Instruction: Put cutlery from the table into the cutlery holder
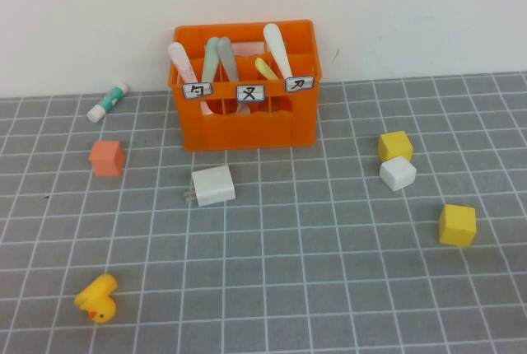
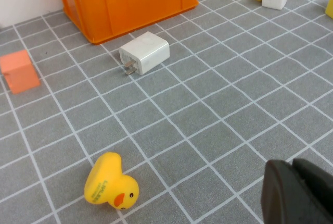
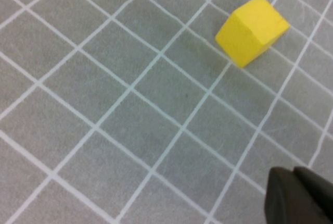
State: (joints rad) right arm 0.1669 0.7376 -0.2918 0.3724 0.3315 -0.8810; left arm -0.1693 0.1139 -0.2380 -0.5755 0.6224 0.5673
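place: probably a lab test bench | cues: grid-lined grey table (image 1: 329, 247), plain white wall (image 1: 412, 16)

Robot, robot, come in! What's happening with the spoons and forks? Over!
Left gripper shut, parked near rubber duck. Right gripper shut, empty. Pastel plastic cutlery all standing in orange plastic crate. Nothing blocking.

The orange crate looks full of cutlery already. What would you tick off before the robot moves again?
1. Cutlery in the cutlery holder: ok, pink spoon, mint-green spoon, grey fork, yellow knife and cream-white knife all stand inside.
2. Cutlery left on the table: ok, none visible.
3. Holder upright: ok.
4. Left gripper well above the table near the rubber duck: empty, ok.
5. Right gripper near a yellow cube: empty, ok.
6. Arms in the high view: cannot tell, neither shows.
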